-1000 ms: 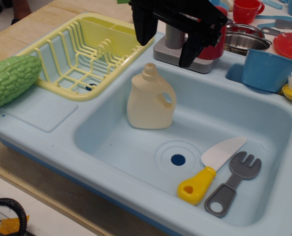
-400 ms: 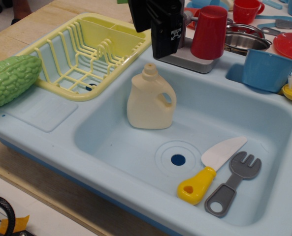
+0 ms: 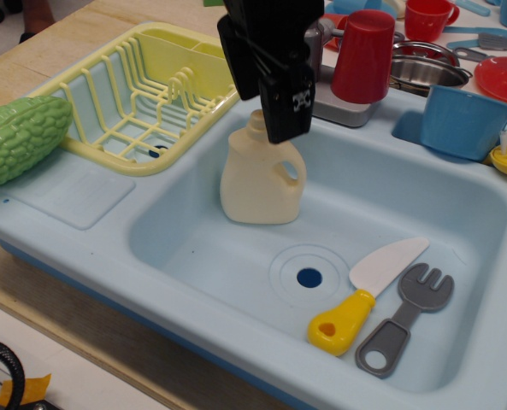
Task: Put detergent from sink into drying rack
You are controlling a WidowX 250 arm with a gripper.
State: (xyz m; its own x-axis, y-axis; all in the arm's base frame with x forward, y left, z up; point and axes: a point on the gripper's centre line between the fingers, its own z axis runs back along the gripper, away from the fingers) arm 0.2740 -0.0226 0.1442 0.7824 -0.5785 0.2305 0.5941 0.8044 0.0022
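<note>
The black gripper (image 3: pixel 270 102) hung at the top centre of the frame, directly over the neck of the detergent (image 3: pixel 260 178), and its fingers were spread, one dark finger (image 3: pixel 287 107) dropping down just right of the cap and the other showing at the left, nothing pinched between them. The detergent stood upright in the upper left part of the sink (image 3: pixel 193 248), its loop handle turned toward the right, its base on the basin floor close to the back wall. Whether a finger actually touched the bottle's shoulder could not be told from this angle, since the finger overlapped the cap. Lower right in the basin lay a yellow-handled knife (image 3: pixel 364 295) with its white blade pointing up and right, and just beside it a grey fork (image 3: pixel 404 319), while the drain hole (image 3: pixel 309 278) sat between them and the bottle. At upper left the drying rack (image 3: pixel 150 94) rested on the sink's rim with its prongs upright, and a green bumpy vegetable (image 3: pixel 20 137) sat at the far left edge, touching the rack's corner. Behind the gripper a red cup (image 3: pixel 362 55) stood upside down on the grey faucet base (image 3: pixel 343 107), and a blue cup (image 3: pixel 462 120) sat at the right.
</note>
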